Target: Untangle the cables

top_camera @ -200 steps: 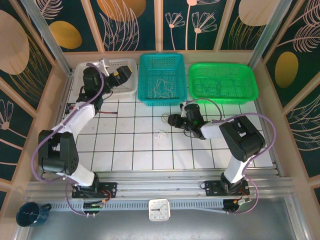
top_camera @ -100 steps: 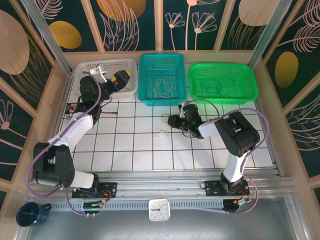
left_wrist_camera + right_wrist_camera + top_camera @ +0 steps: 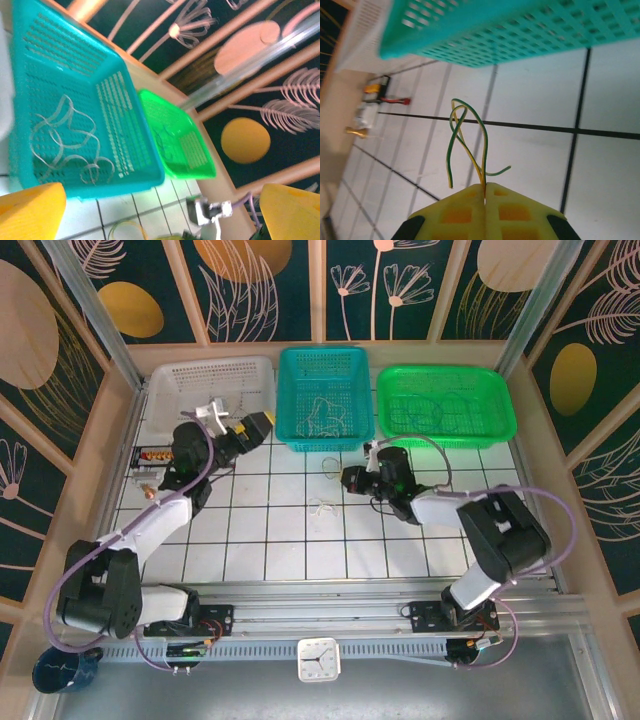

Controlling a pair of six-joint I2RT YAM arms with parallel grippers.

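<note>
The right tool [image 3: 485, 186] has its yellow, waffle-patterned fingers pressed together on a thin wire [image 3: 485, 150]. The wire's green and yellow strands form a slack loop that rises from the tips over the table [image 3: 530, 155]. The table is white square tile with dark grout. Just past the loop stands the perforated wall of a teal basket [image 3: 520, 30], made of hard plastic. Beside it to the left is a white basket [image 3: 365, 40] of the same kind. Near the table's left edge lies a red wire [image 3: 395, 100], next to small parts too blurred to name.

The left tool [image 3: 260, 424] hangs at the teal basket's near left corner with its yellow fingers [image 3: 35, 210] wide apart. Inside that basket lie whitish cables [image 3: 65, 145], flat-looking and curled in loose loops. The green basket [image 3: 175, 135] next to it holds thin dark strands, too small to tell apart. In the top view a small whitish knot [image 3: 320, 507] lies on bare tile near the right tool, touching neither tool. By the near rail sit a clock [image 3: 318, 658] and a blue mug [image 3: 58, 668].
</note>
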